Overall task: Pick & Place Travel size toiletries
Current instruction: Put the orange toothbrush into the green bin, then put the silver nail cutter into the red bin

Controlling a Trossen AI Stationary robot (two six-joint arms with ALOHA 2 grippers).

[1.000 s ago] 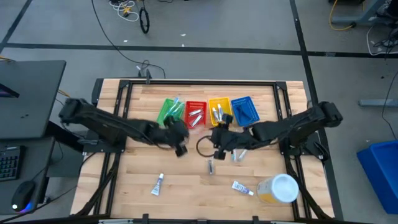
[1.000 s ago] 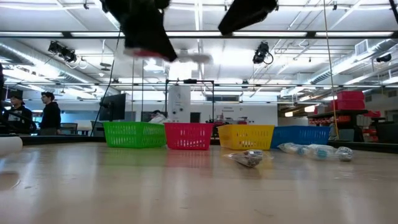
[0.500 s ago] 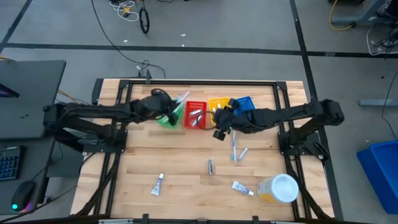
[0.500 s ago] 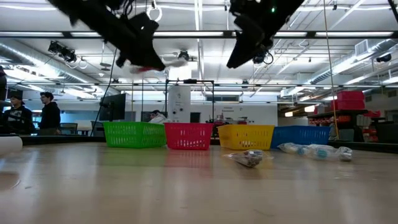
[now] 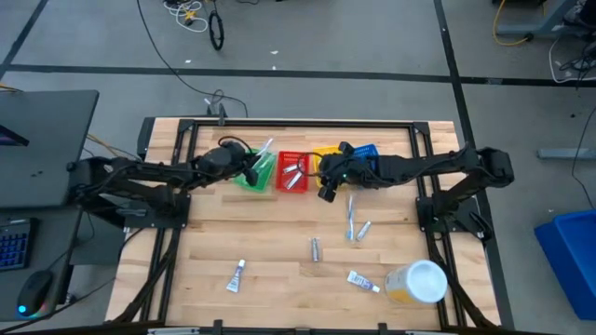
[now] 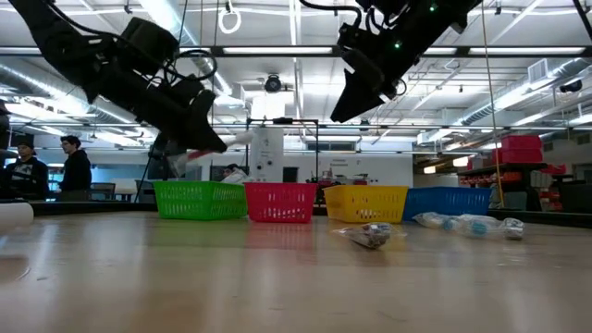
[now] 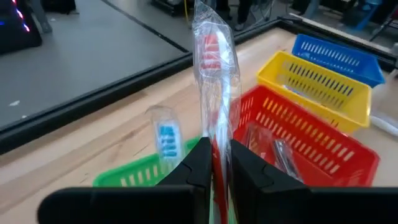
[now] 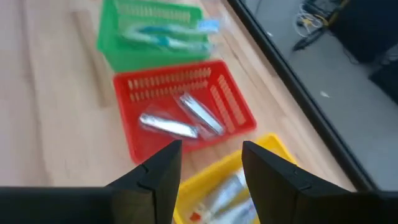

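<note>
Right pincer point(image 8: 208, 163) fingers apart, nothing between them, above wooden surface point(image 8: 50, 124). Red basket point(image 8: 242, 121) holds two silvery tubes point(image 8: 180, 121). Green basket point(image 8: 149, 59) just beside it holds blue-and-clear toothbrushes point(image 8: 165, 36). Yellow basket point(image 8: 277, 149) nearest pincer, wrapped items point(image 8: 224, 193) inside, blurred. Grey floor point(image 8: 323, 81) past surface edge.

A: Which colours are the baskets?
B: Green basket point(image 5: 250, 174), red basket point(image 5: 292, 171), yellow basket point(image 5: 325, 156), blue basket point(image 5: 367, 158), on a pale wood-grain desk point(image 5: 279, 251).
A: The wrapped toothbrush point(image 7: 214, 62)?
B: Red and white under clear film, between dark fingers point(image 7: 245, 168).
</note>
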